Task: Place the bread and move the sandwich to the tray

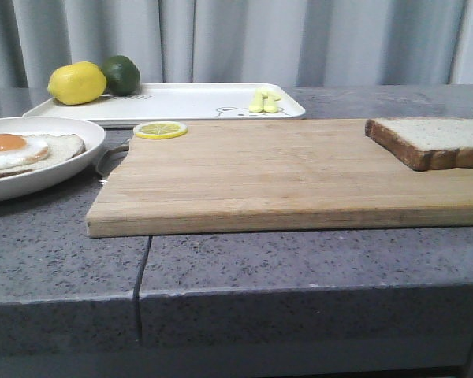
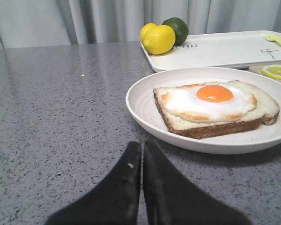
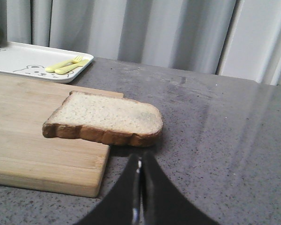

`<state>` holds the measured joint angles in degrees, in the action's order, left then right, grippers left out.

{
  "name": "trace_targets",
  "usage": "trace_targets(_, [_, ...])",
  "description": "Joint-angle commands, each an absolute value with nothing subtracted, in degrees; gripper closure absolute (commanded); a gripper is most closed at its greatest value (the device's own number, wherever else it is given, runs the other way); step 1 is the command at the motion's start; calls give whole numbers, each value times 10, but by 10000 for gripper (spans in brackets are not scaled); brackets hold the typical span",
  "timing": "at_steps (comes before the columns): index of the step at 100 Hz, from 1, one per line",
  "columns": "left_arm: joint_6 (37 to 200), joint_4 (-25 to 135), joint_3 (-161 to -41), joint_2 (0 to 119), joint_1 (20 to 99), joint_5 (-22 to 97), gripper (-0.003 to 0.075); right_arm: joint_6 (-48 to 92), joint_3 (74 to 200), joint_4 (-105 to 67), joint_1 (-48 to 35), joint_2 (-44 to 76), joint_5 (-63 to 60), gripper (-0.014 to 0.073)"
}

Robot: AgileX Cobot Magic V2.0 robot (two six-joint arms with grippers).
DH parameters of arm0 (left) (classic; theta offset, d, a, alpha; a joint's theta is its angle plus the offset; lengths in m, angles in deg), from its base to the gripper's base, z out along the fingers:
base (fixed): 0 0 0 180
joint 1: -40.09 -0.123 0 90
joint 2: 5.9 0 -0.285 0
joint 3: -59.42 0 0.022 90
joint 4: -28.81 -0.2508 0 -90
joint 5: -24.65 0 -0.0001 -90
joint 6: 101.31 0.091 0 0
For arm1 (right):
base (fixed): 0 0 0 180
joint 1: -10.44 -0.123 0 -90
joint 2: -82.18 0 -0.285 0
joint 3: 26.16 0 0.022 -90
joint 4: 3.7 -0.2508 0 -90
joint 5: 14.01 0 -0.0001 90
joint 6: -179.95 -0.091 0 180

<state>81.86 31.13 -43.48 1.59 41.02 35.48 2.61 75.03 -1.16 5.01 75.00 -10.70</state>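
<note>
The bread (image 1: 433, 140) lies on the right end of the wooden cutting board (image 1: 284, 173), overhanging its edge; it also shows in the right wrist view (image 3: 105, 118). A white plate (image 1: 59, 161) at the left holds one slice topped with a fried egg (image 1: 16, 150), clear in the left wrist view (image 2: 215, 105). The white tray (image 1: 189, 101) with a bear drawing lies behind the board. My left gripper (image 2: 142, 145) is shut and empty, just short of the plate's rim (image 2: 145, 117). My right gripper (image 3: 141, 157) is shut and empty, just short of the bread. Neither gripper shows in the front view.
A lemon (image 1: 76, 83) and a lime (image 1: 122, 74) sit on the tray's left end, yellow cutlery (image 1: 265, 101) on its right end. A lemon slice (image 1: 160, 130) lies on the board's far left corner. Grey curtains hang behind the grey stone counter (image 1: 244, 268).
</note>
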Motion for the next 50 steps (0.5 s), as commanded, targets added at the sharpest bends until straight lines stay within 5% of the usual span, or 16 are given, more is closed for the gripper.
trace_targets(1, [816,316,-425,-2,409,308,740,27,749,-8,51,761,-150,664])
trace_targets(50, [816,439,-485,-2,410,277,740,20,807,-145,51,761,-185,664])
